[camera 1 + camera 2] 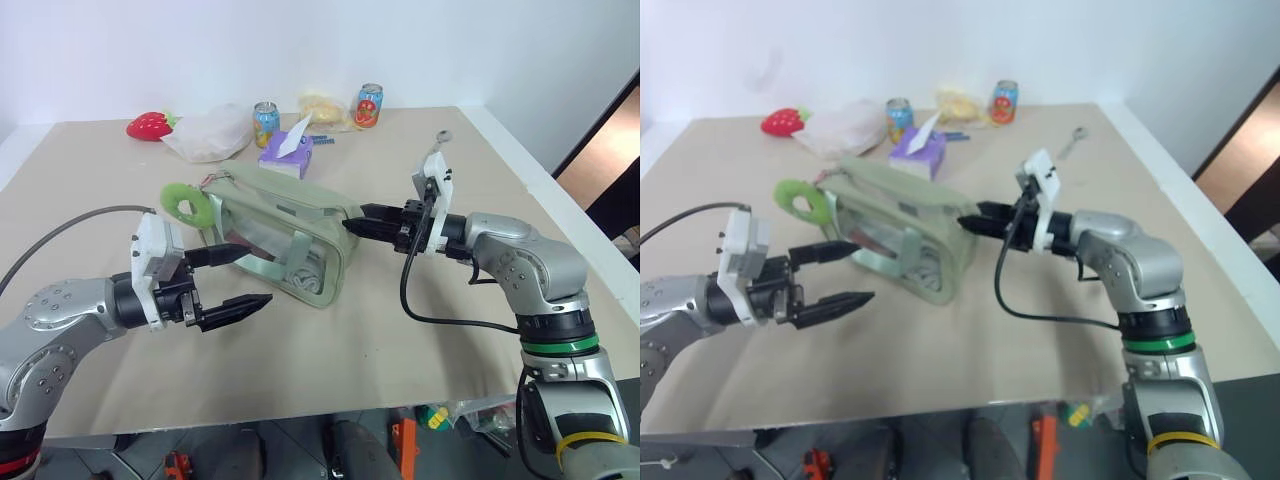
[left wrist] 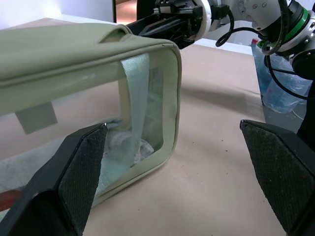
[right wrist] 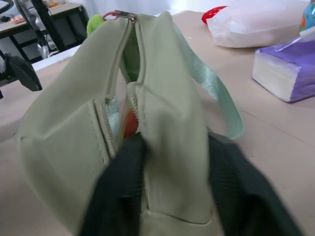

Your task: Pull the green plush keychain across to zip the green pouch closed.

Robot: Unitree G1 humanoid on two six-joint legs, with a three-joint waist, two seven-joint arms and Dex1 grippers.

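A wide tan table [image 1: 330, 350] carries everything here. Near its middle stands the pale sage-green boxy fabric pouch [image 1: 300, 215] with clear plastic side panels; through the clear wall something pale and crumpled lies at the bottom, with a touch of red further in. Its top zipper gapes along the ridge, and a light green strap handle [image 3: 219, 93] loops off one side.

Behind it, toward the far edge, sit a white crumpled plastic bag [image 1: 208, 133], a purple tissue box [image 1: 285, 152] with a sheet sticking up, two printed drink cans [image 1: 266, 123], a yellowish packet [image 1: 322, 108] and a red strawberry-shaped toy [image 1: 148, 126].

The right gripper [image 1: 352, 226] has its two black fingers closing around the pouch's near end, fabric between them but not yet pinched. The left gripper [image 1: 238, 279] hangs beside the pouch's front panel with its fingers spread wide, holding nothing.

The bright lime-green fuzzy ring keychain [image 1: 184, 203] sits at the pouch's far end from the right gripper, at the zipper's end, fluffy and doughnut-shaped.
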